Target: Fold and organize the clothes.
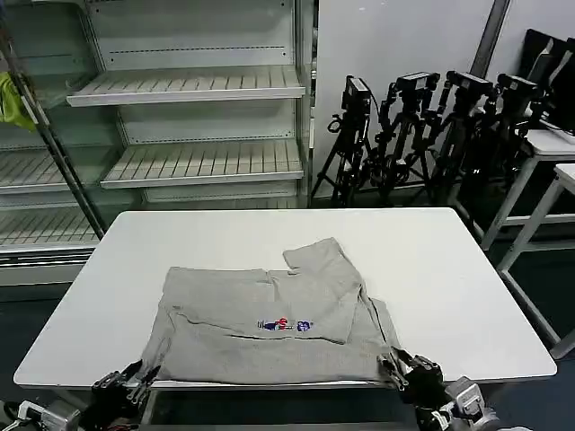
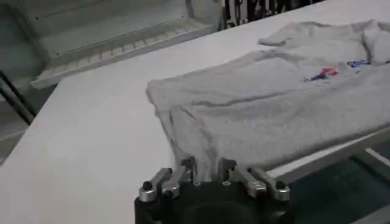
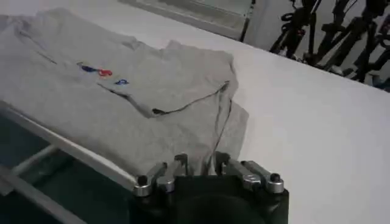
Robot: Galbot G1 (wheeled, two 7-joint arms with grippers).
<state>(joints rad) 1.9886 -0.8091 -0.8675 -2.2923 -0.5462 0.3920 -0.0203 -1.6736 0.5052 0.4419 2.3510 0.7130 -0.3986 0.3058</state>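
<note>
One of the clothes, a light grey short-sleeved shirt (image 1: 269,332) with a small multicoloured chest print (image 1: 286,324), lies partly folded at the front edge of the white table (image 1: 431,260). One sleeve is turned in over its middle. My left gripper (image 1: 135,377) is at the shirt's front left corner, and the left wrist view shows that gripper (image 2: 207,165) shut on a bunched fold of the shirt (image 2: 274,109). My right gripper (image 1: 400,368) is at the front right corner. Seen from the right wrist, it (image 3: 201,161) is shut on the hem of the shirt (image 3: 122,103).
Bare white tabletop lies behind and to both sides of the shirt. Empty white shelving (image 1: 198,85) stands behind the table at the back left. Several black tripods with cameras (image 1: 431,126) stand at the back right, beside another white table (image 1: 557,144).
</note>
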